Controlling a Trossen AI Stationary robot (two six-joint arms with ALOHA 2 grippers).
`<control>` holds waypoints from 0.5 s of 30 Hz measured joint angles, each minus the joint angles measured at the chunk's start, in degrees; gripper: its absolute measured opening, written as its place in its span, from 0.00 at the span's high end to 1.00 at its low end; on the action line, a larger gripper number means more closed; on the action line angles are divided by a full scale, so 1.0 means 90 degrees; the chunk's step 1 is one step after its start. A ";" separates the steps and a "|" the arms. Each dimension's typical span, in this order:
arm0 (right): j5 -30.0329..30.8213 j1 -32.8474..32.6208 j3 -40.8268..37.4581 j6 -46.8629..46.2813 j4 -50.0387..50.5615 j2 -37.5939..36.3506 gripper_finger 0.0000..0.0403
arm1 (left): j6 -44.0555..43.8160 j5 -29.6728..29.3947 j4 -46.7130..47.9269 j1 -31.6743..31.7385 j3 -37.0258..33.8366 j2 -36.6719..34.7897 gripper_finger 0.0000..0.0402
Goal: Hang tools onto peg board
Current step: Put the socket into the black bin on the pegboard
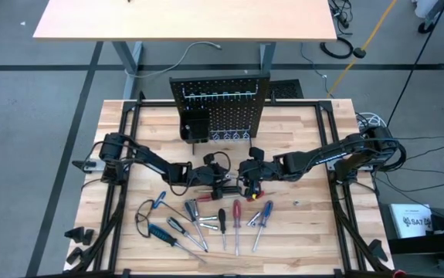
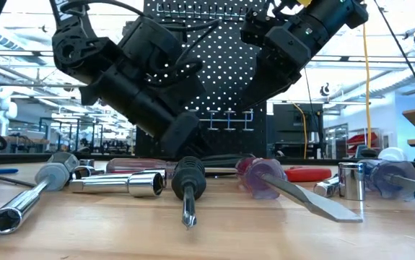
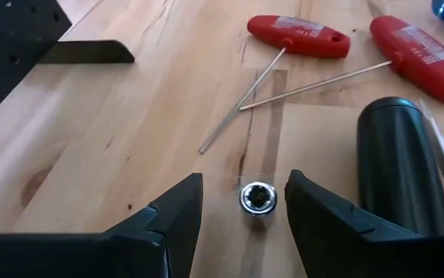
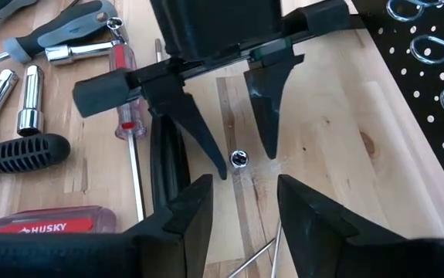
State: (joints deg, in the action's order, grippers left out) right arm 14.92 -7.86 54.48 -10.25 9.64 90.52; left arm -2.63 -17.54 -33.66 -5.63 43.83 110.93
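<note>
Nearest thing: black-handled screwdriver at the front of the low view, tip toward the camera, lying flat among the other tools spread across the near part of the bench.
Socket: small silvery socket standing on end on the bench, bore facing up, so its short axis is vertical; the wrist views show it near the foot of the peg board.
Left gripper: low over the bench, fingers apart on either side of the socket with gaps on both sides, holding nothing.
Right gripper: facing the left one from close by, fingers parted and empty; the socket lies between the two grippers.
Peg board: upright at the far middle of the bench, hooks in a row near its top, small black bin on its left part.
Other tools: two red T-handled keys crossed on the bench beyond the socket, shafts running away from the handles.
Step in hand: picking up the socket, judging by the straddling fingers; nothing appears hung yet.
Next move calls for: closing squarely on the round wall so it does not roll or pop out, then lifting straight up.
</note>
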 joint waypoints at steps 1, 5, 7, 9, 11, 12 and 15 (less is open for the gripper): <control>0.0000 0.0000 0.0000 0.0002 0.0002 0.0000 0.66 | 0.0000 0.0018 0.0019 0.0005 0.0000 0.0000 0.53; 0.0000 0.0000 0.0000 0.0002 0.0005 0.0000 0.66 | -0.0007 0.0294 0.0061 0.0057 0.0000 0.0000 0.53; 0.0000 0.0000 0.0000 0.0002 0.0011 0.0000 0.66 | -0.0005 0.0304 0.0062 0.0090 0.0000 0.0000 0.53; 0.0000 0.0001 0.0000 0.0002 0.0009 0.0000 0.66 | -0.0007 0.0382 0.0074 0.0140 0.0000 0.0000 0.53; 0.0000 0.0002 0.0000 0.0002 0.0009 0.0000 0.66 | -0.0010 0.0514 0.0167 0.0198 0.0000 0.0000 0.53; 0.0000 0.0000 0.0000 0.0002 0.0009 0.0000 0.66 | -0.0010 0.0594 0.0202 0.0216 0.0000 0.0000 0.53; 0.0000 0.0000 0.0000 0.0002 0.0011 0.0000 0.66 | -0.0012 0.0757 0.0201 0.0250 0.0000 0.0000 0.53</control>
State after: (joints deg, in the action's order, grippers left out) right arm 14.92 -7.86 54.48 -10.24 9.73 90.52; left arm -2.74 -10.72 -31.85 -3.38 43.83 110.93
